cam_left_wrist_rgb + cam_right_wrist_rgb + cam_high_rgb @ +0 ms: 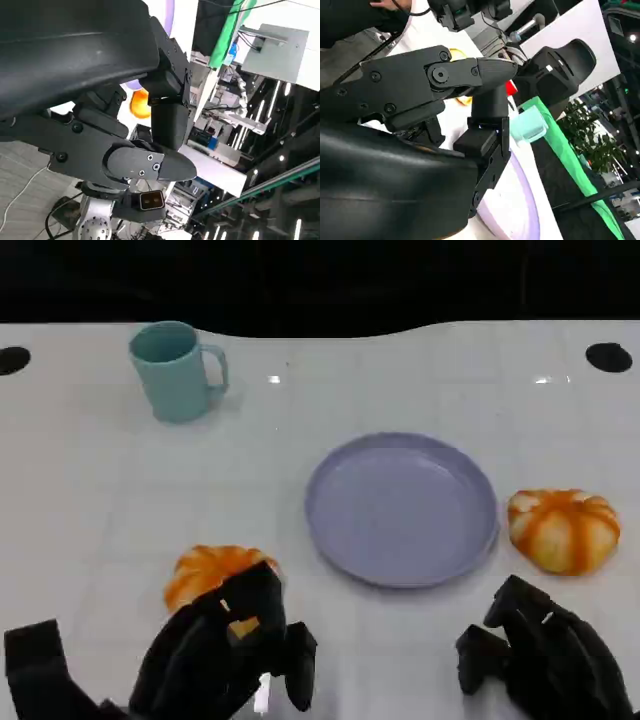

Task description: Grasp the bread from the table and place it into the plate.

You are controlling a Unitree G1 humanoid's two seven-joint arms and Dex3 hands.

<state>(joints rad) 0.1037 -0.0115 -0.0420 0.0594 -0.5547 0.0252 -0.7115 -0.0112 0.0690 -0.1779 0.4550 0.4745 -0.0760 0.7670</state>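
Orange bread sitting at both sides of the plate, nothing on it yet.

From the plate (402, 508), one bread (208, 573) is at 8 o'clock, partly under my left hand (225, 655), whose fingers reach over its near edge; they're not actually grasping it. Second bread (563, 529) lies at 3 o'clock, just beside the rim. My right hand (540, 655) is at 5 o'clock, fingers curled in, holding nothing. Teal mug (176, 371) stands at 10 o'clock on the white table (90, 490).
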